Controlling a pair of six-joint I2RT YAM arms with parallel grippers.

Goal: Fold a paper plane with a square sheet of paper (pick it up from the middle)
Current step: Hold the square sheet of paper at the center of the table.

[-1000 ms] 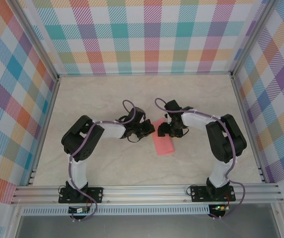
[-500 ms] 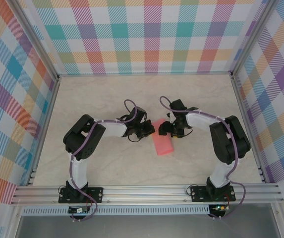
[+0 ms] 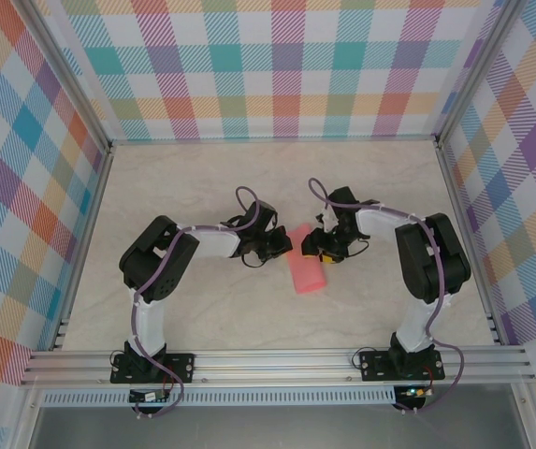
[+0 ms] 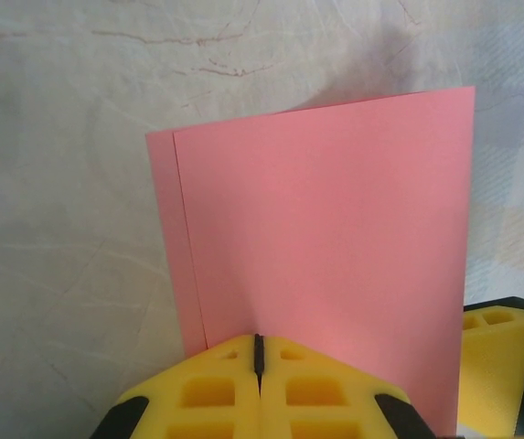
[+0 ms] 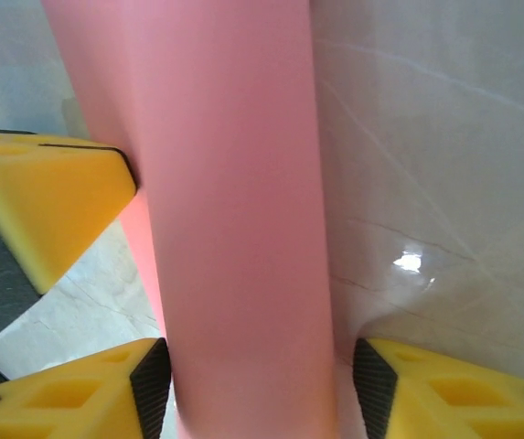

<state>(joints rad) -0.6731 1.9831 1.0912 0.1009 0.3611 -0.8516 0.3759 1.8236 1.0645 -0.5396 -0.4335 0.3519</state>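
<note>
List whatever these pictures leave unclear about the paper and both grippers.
Left wrist view: the shut left gripper covers the nearest edge of the square sheet of paper; clamping or just pressing, unclear.
Right wrist view: the paper is blurred and cut off top and bottom; whether the right gripper, fingers apart, touches it is unclear.
Top view: the grippers cover the paper's far end; fingers too small to read.

Two matching arms, left arm (image 3: pixel 213 245) and right arm (image 3: pixel 384 222): black joints, white links, purple cables (image 3: pixel 244 196) looping along, yellow honeycomb gripper fingers (image 4: pixel 207 398) edged black.
</note>
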